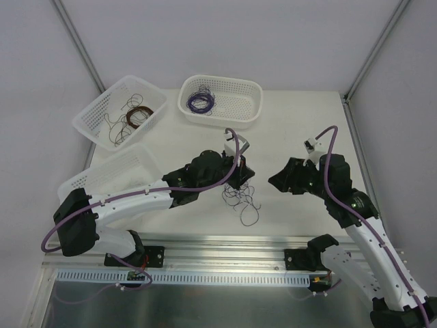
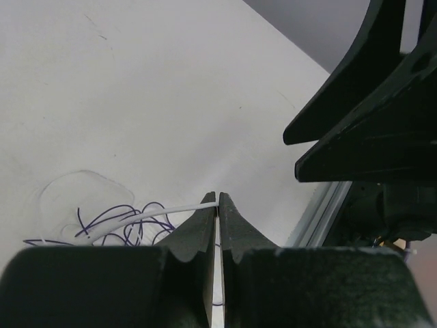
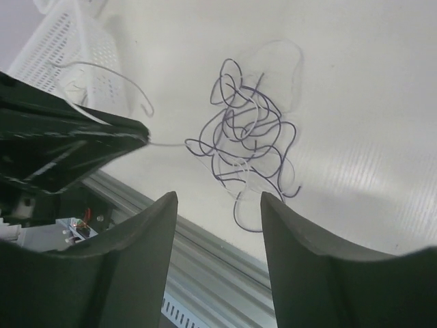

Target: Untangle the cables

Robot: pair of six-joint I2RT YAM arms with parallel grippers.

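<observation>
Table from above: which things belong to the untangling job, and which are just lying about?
Job: tangled cables; whitish wire pinched in the left hand; open right hand.
Lying about: left basket holding a brown coil; middle basket holding a purple coil; near basket.

White table (image 1: 293,130) between pale grey walls (image 1: 239,41), aluminium rail (image 1: 225,249) along its near edge.

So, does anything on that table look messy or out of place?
Only the tangled clump of purple and whitish cables sprawled on the bare table, while other wires sit in baskets at the back. The left gripper pinches one whitish strand of it.
</observation>
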